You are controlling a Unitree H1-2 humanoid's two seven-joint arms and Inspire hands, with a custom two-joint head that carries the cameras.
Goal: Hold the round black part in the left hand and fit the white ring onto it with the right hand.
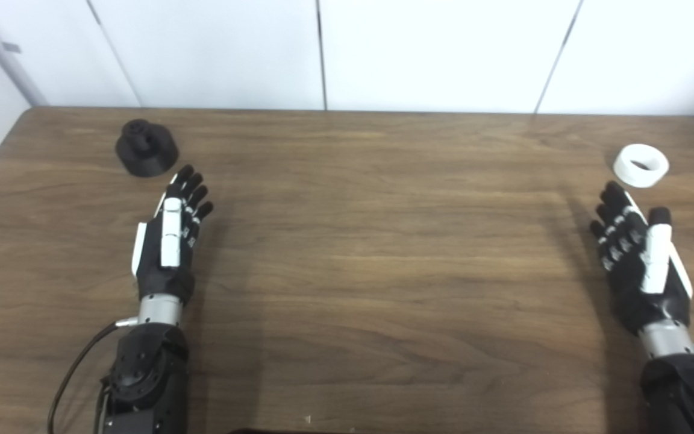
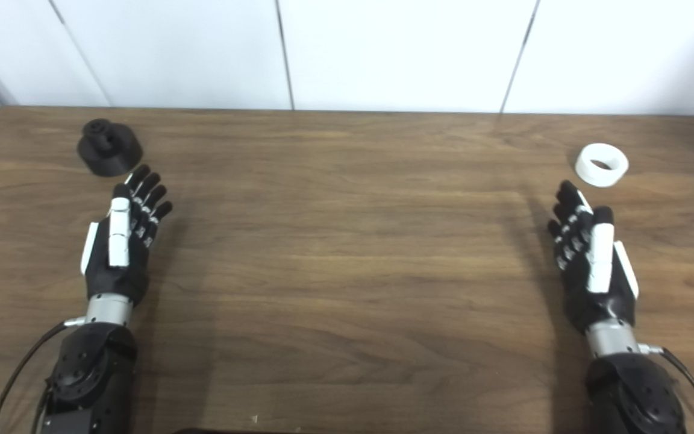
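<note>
The round black part point(image 1: 146, 148) stands upright on the wooden table at the far left, a small knob on its top. My left hand point(image 1: 170, 236) hovers just in front of it, open, fingers stretched toward it and holding nothing. The white ring point(image 1: 641, 165) lies flat at the far right. Just short of the ring, my right hand point(image 1: 641, 260) is open and empty, fingertips pointing at it. Neither hand touches its object.
The wooden table point(image 1: 383, 253) spans the whole view, its far edge meeting a white panelled wall point(image 1: 431, 54). Both forearms enter from the bottom corners, and a black cable point(image 1: 73, 367) trails beside the left wrist.
</note>
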